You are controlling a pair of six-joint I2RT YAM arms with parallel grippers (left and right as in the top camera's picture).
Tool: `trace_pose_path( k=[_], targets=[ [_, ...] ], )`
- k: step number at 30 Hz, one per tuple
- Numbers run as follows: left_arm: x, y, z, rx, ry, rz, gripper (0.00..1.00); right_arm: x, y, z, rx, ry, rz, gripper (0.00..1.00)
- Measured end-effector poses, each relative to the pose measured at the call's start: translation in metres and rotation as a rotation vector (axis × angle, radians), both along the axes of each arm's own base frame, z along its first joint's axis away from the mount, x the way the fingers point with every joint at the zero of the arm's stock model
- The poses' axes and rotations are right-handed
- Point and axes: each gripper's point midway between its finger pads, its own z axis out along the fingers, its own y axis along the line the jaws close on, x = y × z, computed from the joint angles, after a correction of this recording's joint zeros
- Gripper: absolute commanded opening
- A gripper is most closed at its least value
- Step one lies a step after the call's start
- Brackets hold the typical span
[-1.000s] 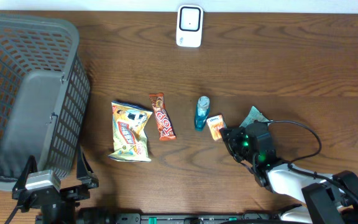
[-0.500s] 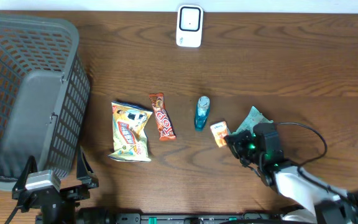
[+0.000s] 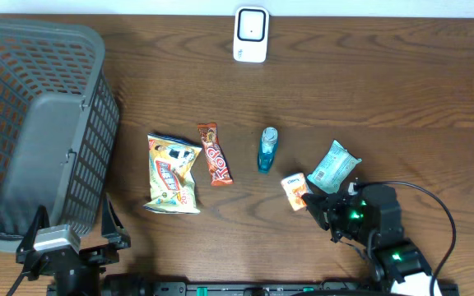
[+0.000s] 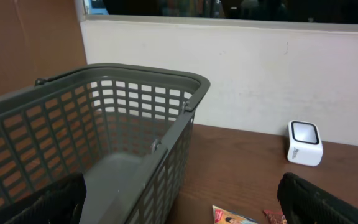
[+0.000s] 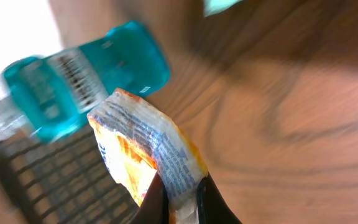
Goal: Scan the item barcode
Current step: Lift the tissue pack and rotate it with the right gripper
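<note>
Far left: our left gripper (image 3: 72, 218) parked beside grey mesh basket (image 3: 97, 99), jaws spread wide, empty, likely just clear of work. Yellow snack bag (image 3: 174, 174), chocolate bar (image 3: 215, 154) and blue bottle (image 3: 267, 149) lie loose mid-table. White scanner (image 3: 251, 34) stands at far edge. Right of bottle, our right gripper (image 3: 313, 200) is pinched tight on edge of small orange packet (image 3: 295, 191) — edge grip leaves printed faces bare for scanning, we judge. Packet well apart from scanner. Teal packet (image 3: 333, 166) just beside.
</note>
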Motion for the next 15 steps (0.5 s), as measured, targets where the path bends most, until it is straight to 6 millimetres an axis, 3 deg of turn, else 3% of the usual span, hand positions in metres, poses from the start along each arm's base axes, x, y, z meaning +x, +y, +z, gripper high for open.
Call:
trace_pose_path(
  k=[8, 15],
  targets=[
    [0.0, -0.002, 0.0, 0.0, 0.0, -0.013, 0.98, -0.027, 0.028, 0.026, 0.237, 0.094, 0.147, 0.01],
    [0.001, -0.006, 0.0, 0.0, 0.0, -0.044, 0.98, -0.055, 0.047, 0.051, 0.48, 0.336, 0.212, 0.01]
  ],
)
